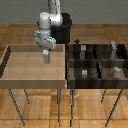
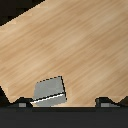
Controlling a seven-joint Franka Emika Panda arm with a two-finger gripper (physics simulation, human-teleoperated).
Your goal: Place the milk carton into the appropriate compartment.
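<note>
One carton point(image 1: 46, 56), two bins point(image 1: 10, 60) point(image 1: 95, 62), one arm point(image 1: 50, 22).

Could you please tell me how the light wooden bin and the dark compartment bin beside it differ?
The light wooden bin is pale tan, while the dark compartment bin is near black. The light wooden bin is one open tray; the dark compartment bin is split by dividers into compartments. The milk carton and gripper are over the light wooden bin, while small pale grey blocks sit in the dark compartment bin. Both stand side by side on thin legs.

A bare simulated test room. A wooden floor point(image 1: 100, 30) lies under two trays on thin legs: a light wooden tray point(image 1: 30, 80) and, at 3 o'clock, a dark divided bin point(image 1: 95, 82).
</note>
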